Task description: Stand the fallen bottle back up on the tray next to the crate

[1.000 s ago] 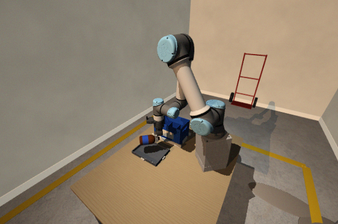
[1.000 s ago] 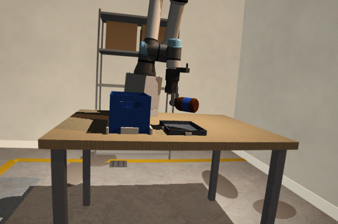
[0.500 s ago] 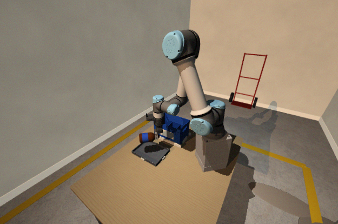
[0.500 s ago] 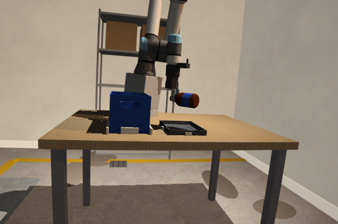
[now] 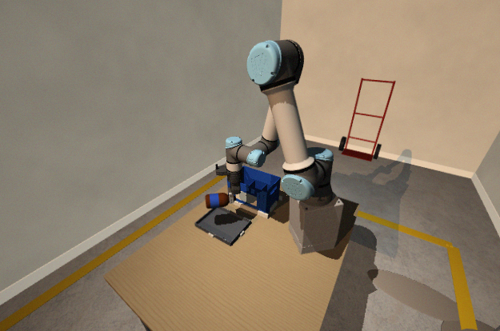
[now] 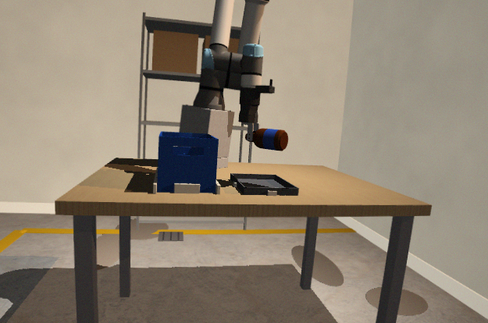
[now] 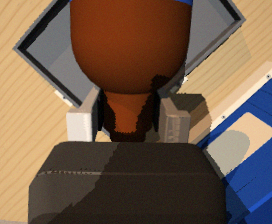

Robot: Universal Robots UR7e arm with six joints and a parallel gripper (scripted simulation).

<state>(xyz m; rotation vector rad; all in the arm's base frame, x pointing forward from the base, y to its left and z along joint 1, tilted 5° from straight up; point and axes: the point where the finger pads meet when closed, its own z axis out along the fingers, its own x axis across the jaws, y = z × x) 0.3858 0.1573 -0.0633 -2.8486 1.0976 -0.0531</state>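
Observation:
A brown bottle (image 5: pixel 222 200) (image 6: pixel 261 139) (image 7: pixel 129 50) with a blue label hangs in the air, lying nearly level, its base tipped slightly down in the exterior view. My gripper (image 5: pixel 231 197) (image 6: pixel 251 133) (image 7: pixel 128 99) points down and is shut on the bottle's neck, one finger on each side. The bottle is well above the table, clear of the tray. The dark grey tray (image 5: pixel 213 234) (image 6: pixel 290 192) (image 7: pixel 31 55) lies flat on the table below. The blue crate (image 5: pixel 270 200) (image 6: pixel 188 168) (image 7: pixel 247 197) stands beside the tray.
Pale brackets sit around the foot of the crate and at the tray's sides. The wooden table (image 5: pixel 225 276) (image 6: pixel 336 199) (image 7: pixel 17 165) carries both. The robot's base pedestal (image 5: pixel 317 228) (image 6: pixel 204 117) stands to the right of the crate in the top view.

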